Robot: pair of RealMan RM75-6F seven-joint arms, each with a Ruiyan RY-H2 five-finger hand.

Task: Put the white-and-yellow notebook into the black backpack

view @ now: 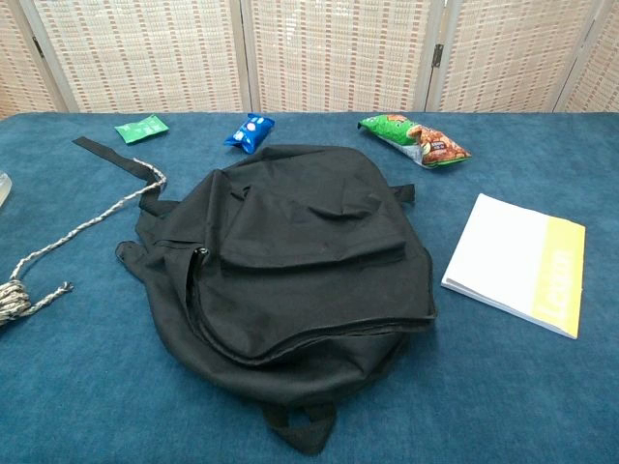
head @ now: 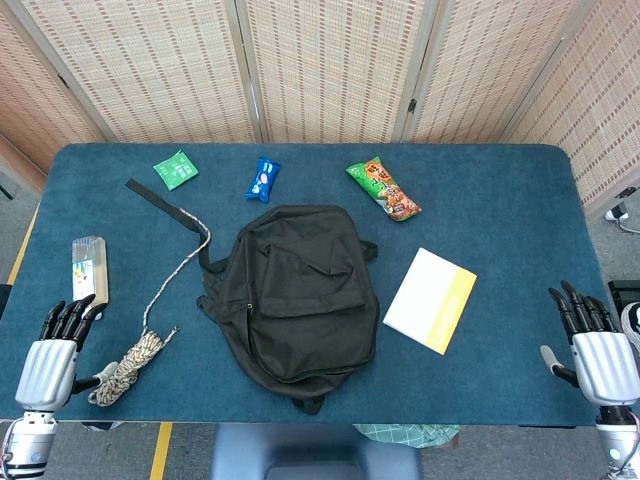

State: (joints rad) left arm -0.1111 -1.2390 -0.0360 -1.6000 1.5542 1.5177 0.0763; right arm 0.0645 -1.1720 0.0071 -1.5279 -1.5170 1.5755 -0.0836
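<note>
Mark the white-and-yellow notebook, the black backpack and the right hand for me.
white-and-yellow notebook (head: 428, 298): head view, white cover centre.
black backpack (view: 290, 261): chest view, front panel.
right hand (head: 598, 352): head view, back of palm.

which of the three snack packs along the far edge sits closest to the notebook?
The green-and-orange snack bag, rightmost of the three; the blue packet and green packet lie further left, beyond the backpack from the notebook.

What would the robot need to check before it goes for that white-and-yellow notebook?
1. Notebook unobstructed, flat on the table: ok.
2. Right hand empty, fingers apart: ok.
3. Left hand empty: ok.
4. Nothing lying between right hand and notebook: ok.
5. Backpack zipper open wide enough: cannot tell; in the chest view the flap looks closed.
6. Rope away from the notebook's route: ok.
</note>
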